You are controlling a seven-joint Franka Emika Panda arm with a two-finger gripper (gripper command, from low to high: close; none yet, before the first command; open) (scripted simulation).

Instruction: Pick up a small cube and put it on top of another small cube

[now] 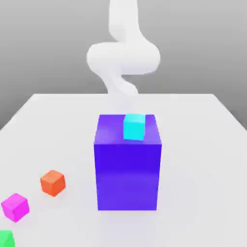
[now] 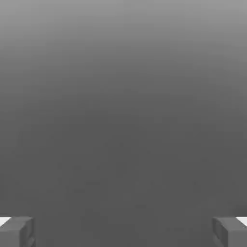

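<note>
A small cyan cube (image 1: 134, 126) sits on top of a tall blue block (image 1: 128, 173) in the middle of the table. Three more small cubes lie on the table at the exterior view's left: an orange cube (image 1: 52, 183), a magenta cube (image 1: 15, 207) and a green cube (image 1: 6, 239) cut off by the frame's edge. The white arm (image 1: 123, 58) rises behind the blue block, well above the table. In the hand view my gripper (image 2: 123, 232) is open, its grey fingertips (image 2: 17, 231) far apart with nothing between them, facing plain grey background.
The white table (image 1: 202, 159) stretches wide to the exterior view's right of the blue block and behind it. The tall block stands to the right of the three loose cubes near the front left edge.
</note>
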